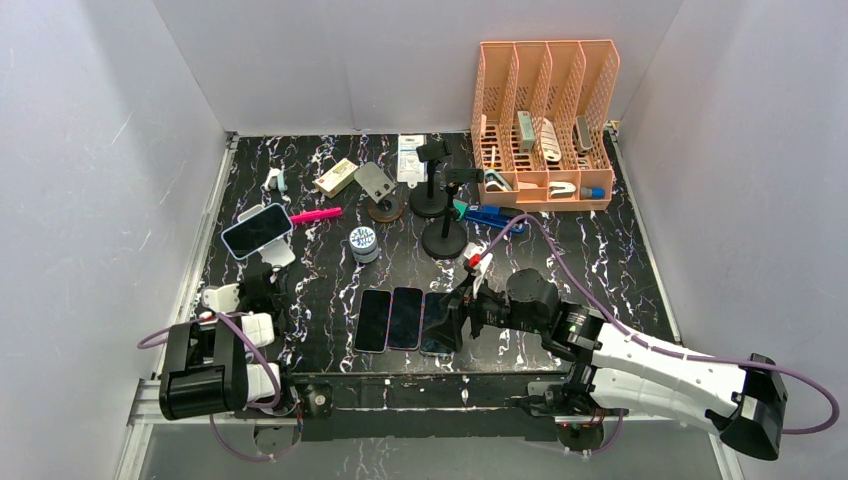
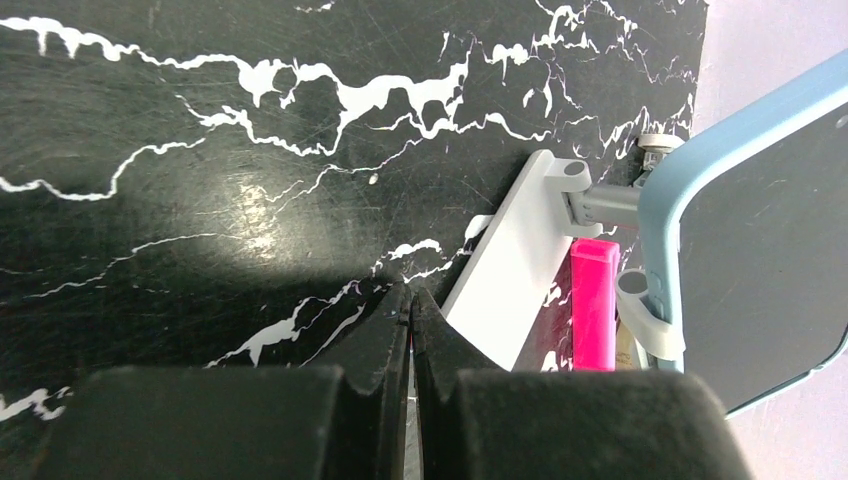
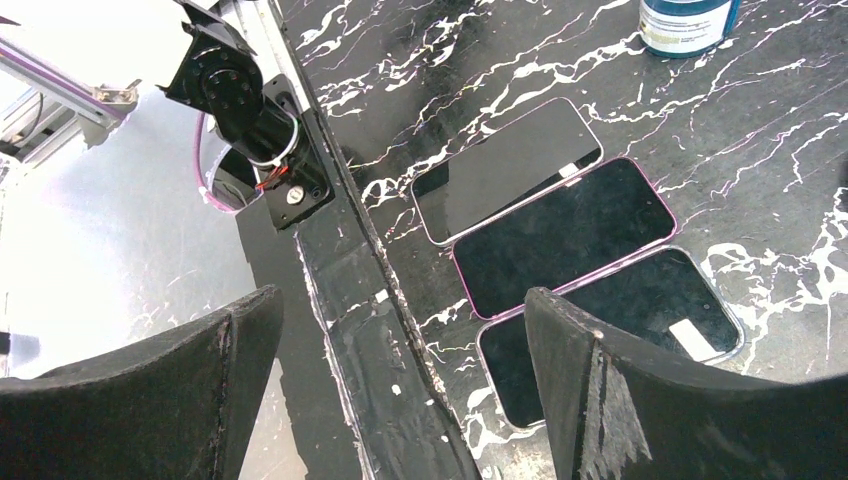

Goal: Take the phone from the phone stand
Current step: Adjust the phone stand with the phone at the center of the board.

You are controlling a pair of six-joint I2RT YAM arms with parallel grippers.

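Observation:
A phone in a light blue case leans on a white phone stand at the left of the table. In the left wrist view the phone is at the right, held by the stand's clip above its white base plate. My left gripper is shut and empty just in front of the stand, its tips close to the base plate. My right gripper is open and empty over the rightmost of three phones lying flat near the front edge.
Two more flat phones lie beside it. A pink marker lies to the right of the stand. A small jar, two black stands and an orange organizer are further back.

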